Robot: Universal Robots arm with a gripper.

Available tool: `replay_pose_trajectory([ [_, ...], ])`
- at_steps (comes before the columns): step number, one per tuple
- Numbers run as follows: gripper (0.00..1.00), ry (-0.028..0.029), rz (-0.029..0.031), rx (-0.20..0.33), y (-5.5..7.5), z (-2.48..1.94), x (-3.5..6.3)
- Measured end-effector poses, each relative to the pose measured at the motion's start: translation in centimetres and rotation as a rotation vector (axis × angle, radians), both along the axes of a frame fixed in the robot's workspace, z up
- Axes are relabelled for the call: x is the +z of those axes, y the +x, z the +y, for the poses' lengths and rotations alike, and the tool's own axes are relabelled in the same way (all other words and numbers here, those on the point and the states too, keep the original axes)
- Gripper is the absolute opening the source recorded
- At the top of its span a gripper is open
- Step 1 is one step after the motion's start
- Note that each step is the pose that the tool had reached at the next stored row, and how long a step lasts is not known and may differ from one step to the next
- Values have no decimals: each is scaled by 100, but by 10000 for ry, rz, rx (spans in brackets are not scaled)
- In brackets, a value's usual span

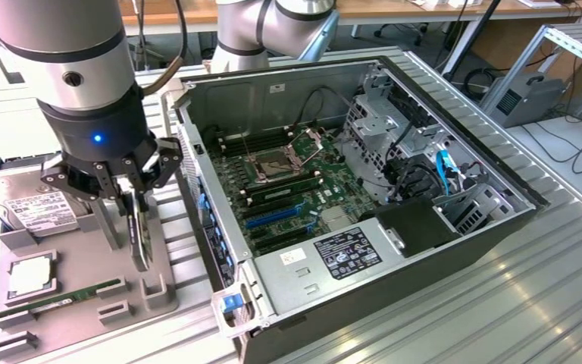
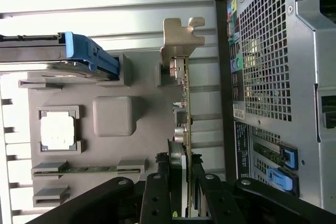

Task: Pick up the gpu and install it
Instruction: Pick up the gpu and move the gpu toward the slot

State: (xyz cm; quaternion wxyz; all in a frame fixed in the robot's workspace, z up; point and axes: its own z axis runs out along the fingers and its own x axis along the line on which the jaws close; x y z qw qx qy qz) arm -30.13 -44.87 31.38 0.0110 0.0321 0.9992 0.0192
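The gpu (image 1: 142, 236) hangs on edge from my gripper above the grey parts tray (image 1: 166, 297), a thin dark card beside the open computer case (image 1: 493, 220). My gripper (image 1: 129, 227) comes down from above and its fingers (image 1: 110, 220) press on both faces of the card. In the wrist view the card (image 2: 184, 114) runs away from the gripper (image 2: 181, 195), ending in its beige metal bracket (image 2: 181, 38). The black fingers (image 2: 156, 195) sit tight against both sides of it. Blue expansion slots (image 1: 273, 216) lie on the motherboard inside the case.
On the tray (image 2: 152, 129) lie a hard drive (image 1: 33, 206), a processor (image 1: 30, 277) and a green RAM stick (image 1: 64, 296). The case's rear panel (image 2: 262, 66) stands close beside the card. The ribbed metal table (image 1: 493, 303) extends toward the exterior view's right.
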Motion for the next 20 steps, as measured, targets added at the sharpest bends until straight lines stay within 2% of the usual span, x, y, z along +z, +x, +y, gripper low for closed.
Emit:
replay_pose_trajectory([
  [20,27,-1,0,0,5,2,117],
])
